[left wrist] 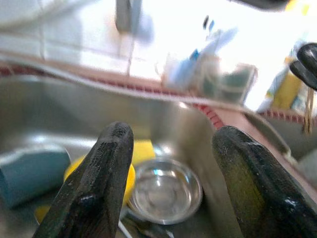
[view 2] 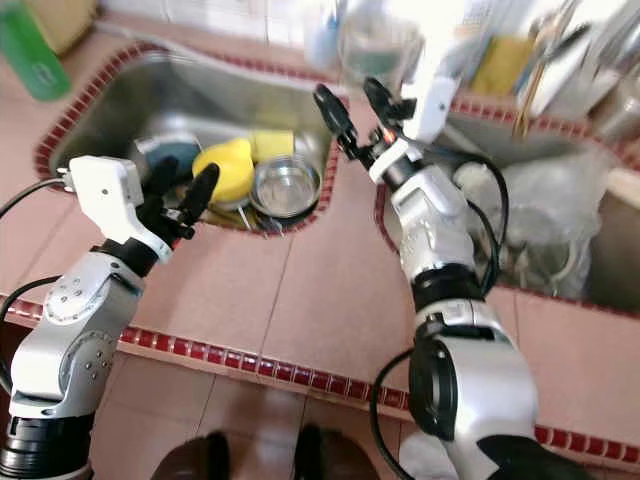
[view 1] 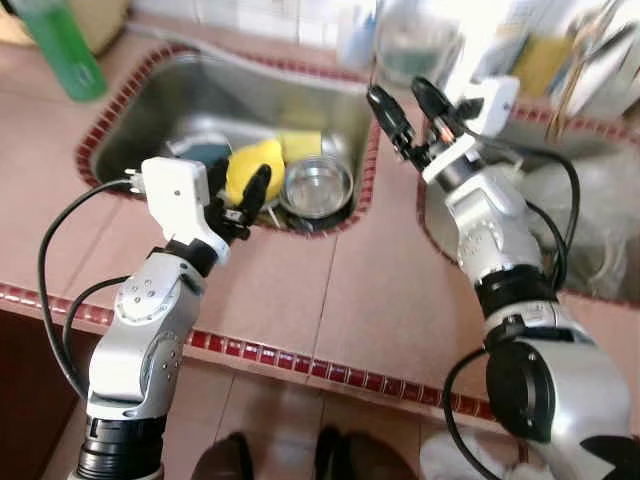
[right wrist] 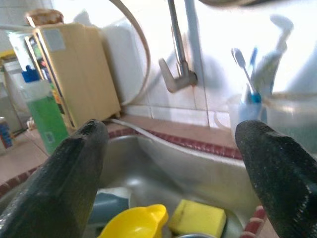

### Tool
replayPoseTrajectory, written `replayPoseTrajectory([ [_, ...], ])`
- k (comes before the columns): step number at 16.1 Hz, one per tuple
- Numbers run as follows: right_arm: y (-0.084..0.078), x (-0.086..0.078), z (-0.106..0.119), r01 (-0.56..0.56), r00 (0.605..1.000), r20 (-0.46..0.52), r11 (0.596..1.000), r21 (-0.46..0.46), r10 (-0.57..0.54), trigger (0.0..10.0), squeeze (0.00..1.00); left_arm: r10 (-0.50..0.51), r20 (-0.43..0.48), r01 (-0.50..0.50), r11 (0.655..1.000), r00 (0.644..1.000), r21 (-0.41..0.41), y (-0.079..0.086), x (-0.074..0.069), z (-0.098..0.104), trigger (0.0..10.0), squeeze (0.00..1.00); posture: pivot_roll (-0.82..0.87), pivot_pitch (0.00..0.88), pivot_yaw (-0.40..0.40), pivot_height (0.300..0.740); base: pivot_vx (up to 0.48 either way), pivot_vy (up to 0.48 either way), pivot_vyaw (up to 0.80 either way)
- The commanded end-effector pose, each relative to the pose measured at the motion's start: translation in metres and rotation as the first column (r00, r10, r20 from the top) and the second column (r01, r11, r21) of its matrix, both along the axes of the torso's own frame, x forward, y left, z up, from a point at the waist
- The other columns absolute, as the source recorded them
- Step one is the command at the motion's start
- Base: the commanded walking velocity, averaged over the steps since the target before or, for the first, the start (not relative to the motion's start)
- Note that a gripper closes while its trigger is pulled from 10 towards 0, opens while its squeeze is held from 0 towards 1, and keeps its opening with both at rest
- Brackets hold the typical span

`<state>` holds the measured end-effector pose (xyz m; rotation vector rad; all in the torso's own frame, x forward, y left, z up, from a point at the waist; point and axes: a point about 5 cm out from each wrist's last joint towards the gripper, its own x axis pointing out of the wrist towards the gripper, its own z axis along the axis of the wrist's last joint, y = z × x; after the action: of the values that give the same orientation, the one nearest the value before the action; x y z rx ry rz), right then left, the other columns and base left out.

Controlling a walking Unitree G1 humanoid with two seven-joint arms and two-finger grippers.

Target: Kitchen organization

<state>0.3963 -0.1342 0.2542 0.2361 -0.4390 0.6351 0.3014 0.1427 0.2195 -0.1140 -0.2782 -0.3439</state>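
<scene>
Hovering over the near rim of the sink [view 1: 120,110], the left end effector [view 1: 243,196] has its two black fingers spread apart and nothing between them. Just past its fingertips, down in the basin, sits a yellow cup [view 1: 252,166], with a small steel bowl [view 1: 318,187] right next to it on the side toward the other arm, and a yellow sponge [view 1: 300,146] a bit further back. A blue-grey cup [left wrist: 30,171] lies on its side on the far side of the yellow one, and there's some cutlery under the bowl, kinda blurry.

Right end effector [view 1: 405,105] is up in the air above the sink's right edge, fingers wide apart too, holding nothing. Beyond it you can see the faucet [right wrist: 177,54] on the tiled wall and a cup with toothbrushes [right wrist: 245,106]. Way off toward the left arm's side there's a green bottle [view 1: 62,45] standing on the pink tiled table [view 1: 330,290]. To the right of the right arm is a second basin with a plastic bag [view 1: 590,215] in it.
</scene>
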Motion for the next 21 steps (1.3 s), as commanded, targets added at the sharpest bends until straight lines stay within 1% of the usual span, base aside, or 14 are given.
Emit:
replayPoseTrajectory([
  [1, -0.003, -0.003, 0.003, 0.001, 1.000, 0.025, 1.000, 0.001, -0.001, 10.0, 1.00, 0.026, 0.009, -0.027, 1.000, 1.000, 0.006, 0.003, 0.000, -0.003, 10.0, 0.00, 0.17, 0.058, -0.097, 0.740, 0.000, 0.000, 0.00],
  [3, -0.004, -0.010, -0.005, 0.005, 1.000, 0.023, 1.000, 0.005, -0.005, 10.0, 1.00, 0.055, 0.023, -0.056, 0.998, 0.998, 0.004, 0.006, 0.003, -0.009, 10.0, 0.00, 0.17, 0.031, -0.102, 0.740, 0.000, 0.000, 0.00],
  [4, -0.003, -0.015, -0.011, 0.007, 1.000, 0.019, 1.000, 0.010, -0.008, 10.0, 1.00, 0.076, 0.015, -0.077, 0.997, 0.997, 0.027, 0.010, 0.004, -0.017, 10.0, 0.00, 0.17, 0.010, -0.100, 0.740, 0.000, 0.000, 0.00],
  [5, -0.002, -0.018, -0.017, 0.006, 1.000, 0.013, 1.000, 0.009, -0.006, 10.0, 1.00, 0.091, -0.002, -0.090, 0.994, 0.996, 0.054, 0.012, 0.005, -0.025, 10.0, 0.00, 0.17, 0.002, -0.099, 0.740, 0.000, 0.000, 0.00],
  [8, 0.003, -0.032, -0.042, 0.007, 0.999, -0.041, 1.000, -0.005, -0.007, 10.0, 1.00, 0.124, -0.075, -0.119, 0.991, 0.989, 0.065, 0.020, 0.007, -0.056, 10.0, 0.00, 0.16, 0.000, -0.094, 0.740, 0.000, 0.000, 0.00],
  [9, 0.004, -0.036, -0.050, 0.013, 0.998, -0.058, 1.000, -0.018, -0.014, 10.0, 1.00, 0.128, -0.086, -0.122, 0.990, 0.988, 0.068, 0.021, 0.007, -0.062, 10.0, 0.00, 0.15, 0.000, -0.086, 0.740, 0.000, 0.000, 0.00],
  [11, 0.003, -0.045, -0.071, 0.063, 0.993, -0.092, 0.995, -0.072, -0.069, 10.0, 1.00, 0.126, -0.102, -0.119, 0.990, 0.987, 0.073, 0.022, 0.006, -0.074, 10.0, 0.00, 0.14, 0.000, -0.081, 0.740, 0.000, 0.000, 0.00],
  [12, 0.002, -0.050, -0.082, 0.092, 0.990, -0.094, 0.986, -0.139, -0.106, 10.0, 0.97, 0.122, -0.112, -0.115, 0.991, 0.986, 0.073, 0.021, 0.006, -0.077, 10.0, 0.00, 0.14, 0.000, -0.078, 0.740, 0.000, 0.000, 0.00],
  [13, -0.001, -0.053, -0.087, 0.132, 0.984, -0.095, 0.979, -0.154, -0.148, 10.0, 0.00, 0.119, -0.115, -0.113, 0.992, 0.986, 0.060, 0.021, 0.006, -0.077, 10.0, 0.00, 0.14, 0.000, -0.069, 0.740, 0.000, 0.000, 0.00],
  [15, -0.008, -0.061, -0.094, 0.219, 0.966, -0.109, 0.967, -0.131, -0.234, 10.0, 0.00, 0.098, -0.113, -0.094, 0.995, 0.989, 0.044, 0.018, 0.005, -0.073, 10.0, 0.00, 0.13, 0.000, -0.059, 0.740, 0.000, 0.000, 0.00],
  [16, -0.012, -0.067, -0.100, 0.275, 0.951, -0.109, 0.954, -0.121, -0.288, 10.0, 0.00, 0.082, -0.122, -0.077, 0.996, 0.989, 0.040, 0.016, 0.004, -0.074, 10.0, 0.00, 0.13, 0.000, -0.057, 0.740, 0.000, 0.000, 0.00],
  [17, -0.013, -0.070, -0.102, 0.303, 0.941, -0.120, 0.946, -0.112, -0.316, 10.0, 0.00, 0.078, -0.129, -0.073, 0.996, 0.989, 0.044, 0.016, 0.004, -0.076, 10.0, 0.00, 0.13, 0.000, -0.054, 0.740, 0.000, 0.000, 0.00],
  [19, -0.010, -0.077, -0.107, 0.354, 0.922, -0.125, 0.929, -0.110, -0.366, 10.0, 0.00, 0.066, -0.150, -0.061, 0.997, 0.986, 0.043, 0.014, 0.004, -0.079, 10.0, 0.00, 0.12, 0.000, -0.050, 0.740, 0.000, 0.000, 0.00],
  [21, -0.004, -0.082, -0.112, 0.361, 0.917, -0.137, 0.924, -0.124, -0.376, 10.0, 0.00, 0.056, -0.168, -0.045, 0.997, 0.984, 0.065, 0.010, 0.005, -0.082, 10.0, 0.00, 0.11, 0.000, -0.047, 0.740, 0.000, 0.000, 0.00],
])
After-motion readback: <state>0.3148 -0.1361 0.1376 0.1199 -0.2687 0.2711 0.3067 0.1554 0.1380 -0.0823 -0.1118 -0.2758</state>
